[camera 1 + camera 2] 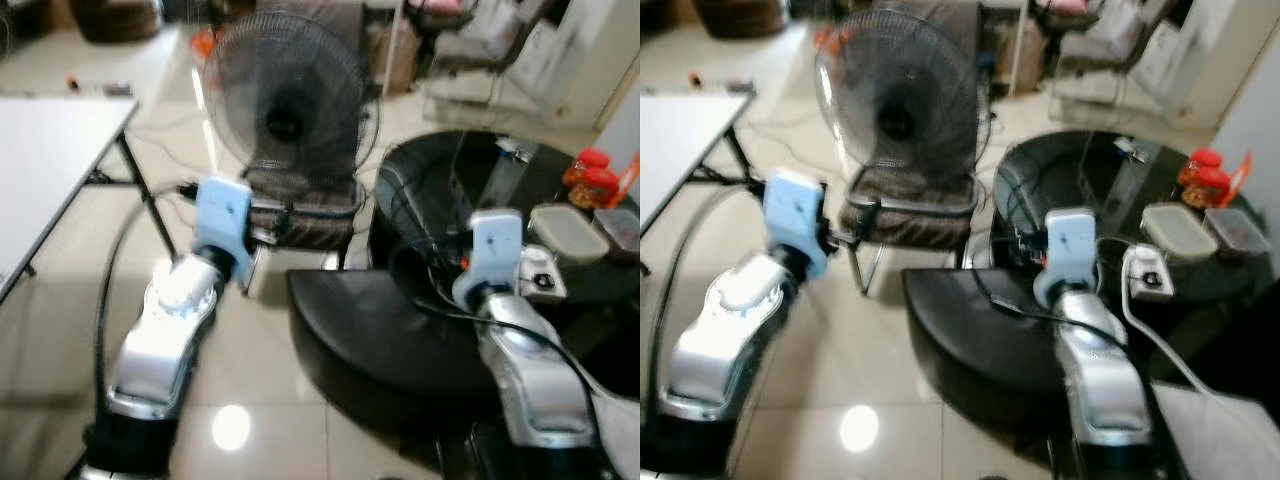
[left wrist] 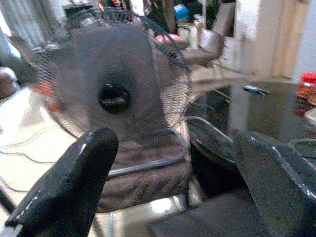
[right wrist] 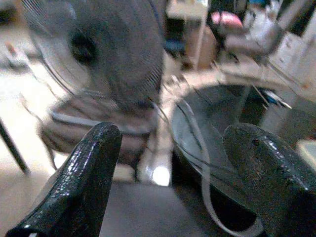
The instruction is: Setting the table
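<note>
round black glass table (image 1: 470, 190) | right of fan chair | lidded container (image 1: 567, 232), red-capped jars (image 1: 592, 176) on far-right edge

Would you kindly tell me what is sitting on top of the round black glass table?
On the black table sit a lidded plastic box, red-capped jars, a darker container, a white power strip and cables. The right arm covers part of its near side.

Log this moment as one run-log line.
left gripper: open, empty | right gripper: open, empty | ahead: fan on chair | right: black round table, lidded container, red-capped jars

Fan (image 1: 285, 110) on chair (image 1: 300, 215); white table (image 1: 50, 160) left, glass table (image 1: 480, 200) right.
</note>
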